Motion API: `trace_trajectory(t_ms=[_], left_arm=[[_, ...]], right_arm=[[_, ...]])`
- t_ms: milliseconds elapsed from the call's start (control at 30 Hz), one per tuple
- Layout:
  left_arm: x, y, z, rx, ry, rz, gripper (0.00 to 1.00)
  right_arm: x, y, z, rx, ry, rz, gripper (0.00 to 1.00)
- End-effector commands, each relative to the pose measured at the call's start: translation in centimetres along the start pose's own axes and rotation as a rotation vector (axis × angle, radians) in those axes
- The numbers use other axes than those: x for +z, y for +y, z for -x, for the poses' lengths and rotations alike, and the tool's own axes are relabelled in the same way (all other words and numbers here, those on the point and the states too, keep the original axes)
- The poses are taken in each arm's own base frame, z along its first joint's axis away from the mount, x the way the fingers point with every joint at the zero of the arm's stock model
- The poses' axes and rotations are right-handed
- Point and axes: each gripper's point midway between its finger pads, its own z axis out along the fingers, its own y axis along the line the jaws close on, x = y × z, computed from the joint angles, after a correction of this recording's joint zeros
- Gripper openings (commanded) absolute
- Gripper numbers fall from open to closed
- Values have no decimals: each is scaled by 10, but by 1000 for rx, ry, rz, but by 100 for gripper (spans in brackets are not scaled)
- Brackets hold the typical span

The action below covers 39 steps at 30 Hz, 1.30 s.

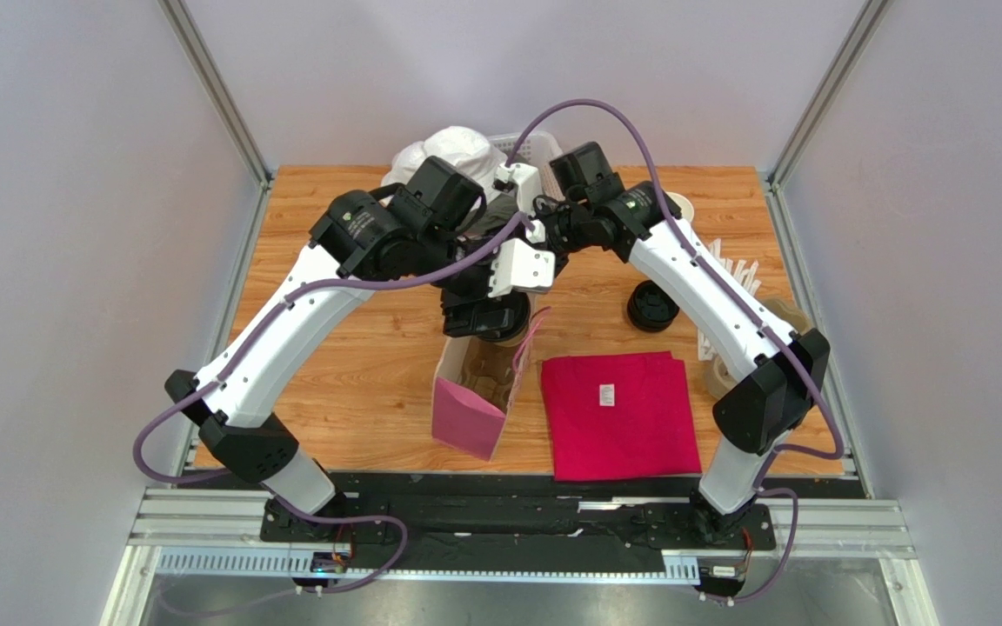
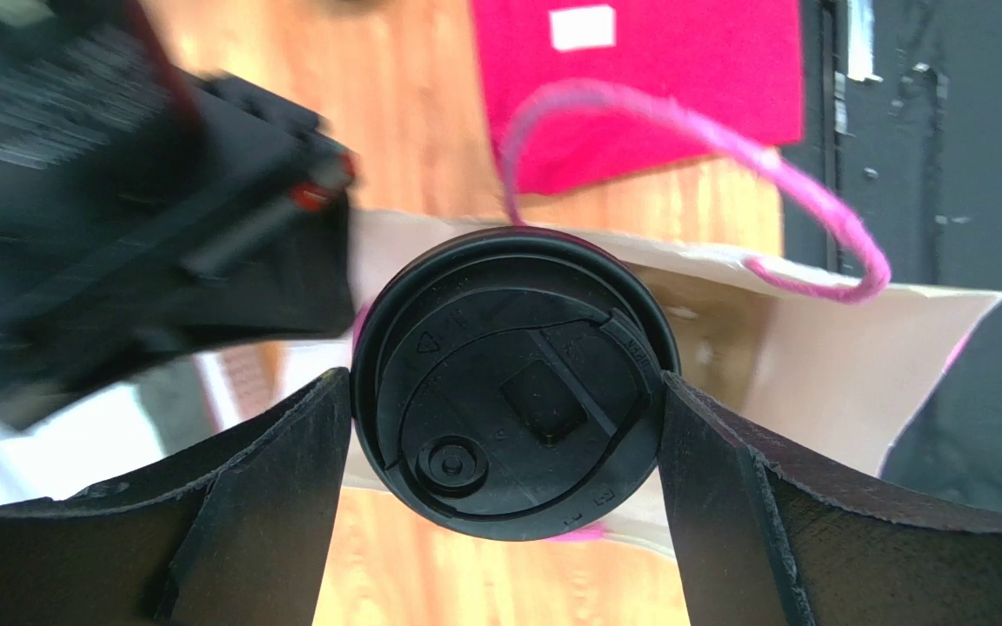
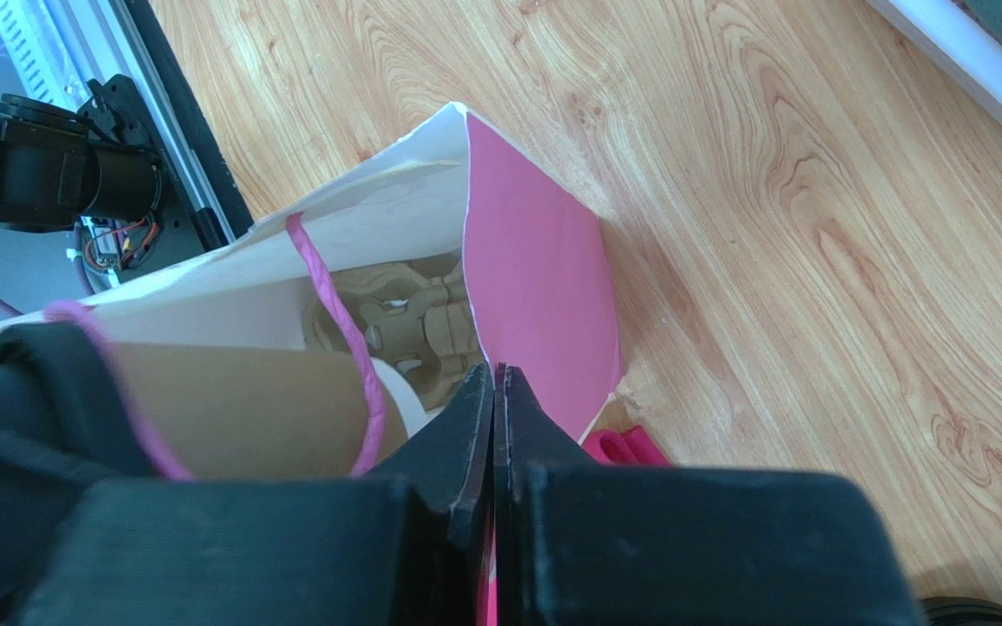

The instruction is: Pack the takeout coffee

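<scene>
Black-lidded takeout coffee (image 2: 516,385): one, clasped between the wide-spread fingers of my left gripper (image 2: 504,391), at the mouth of the one pink paper bag (image 3: 539,287) on the table (image 1: 337,365). I see my right gripper (image 3: 495,378) pinched tight on the bag's wall. Right of the bag: one magenta cloth (image 1: 620,414); farther back, one stack of black lids (image 1: 651,308).

Coffee lid (image 2: 513,378) — matt plastic, bag (image 3: 535,268) — smooth paper

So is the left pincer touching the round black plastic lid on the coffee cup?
Touching. In the left wrist view both fingers of the left pincer press against opposite sides of the round black plastic lid.
</scene>
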Motion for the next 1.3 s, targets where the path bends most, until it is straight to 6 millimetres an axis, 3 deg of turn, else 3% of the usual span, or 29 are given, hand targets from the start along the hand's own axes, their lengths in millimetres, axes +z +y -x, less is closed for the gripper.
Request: trace_trajectory(t_ms=[0, 133, 267, 400, 700, 900, 1067, 1133, 1167, 1267], left_arm=[[-24, 7, 19, 104, -31, 45, 33], [-39, 15, 29, 138, -44, 103, 33], [-41, 17, 24, 159, -14, 113, 33], [-33, 11, 17, 146, -3, 71, 33], [7, -12, -27, 114, 75, -48, 29], [18, -18, -46, 103, 107, -63, 28], [11, -16, -55, 111, 117, -33, 28], [7, -18, -58, 110, 118, -33, 28], [6, -19, -59, 107, 118, -33, 28], [2, -25, -56, 121, 99, -43, 28]], right_arm=[[-4, 4, 17, -38, -52, 8, 0], [-2, -2, 16, -41, -45, -17, 0], [-2, -4, 18, -43, -45, -25, 0], [-5, 0, 25, -46, -65, -17, 0], [-12, 9, 25, -41, -73, 12, 0], [-17, 9, -1, -20, -5, -2, 0], [-41, 13, -38, 38, 113, 2, 0], [-50, 27, -41, 64, 112, 62, 0], [-59, 36, -46, 76, 121, 92, 4], [-67, 41, -49, 74, 132, 107, 35]])
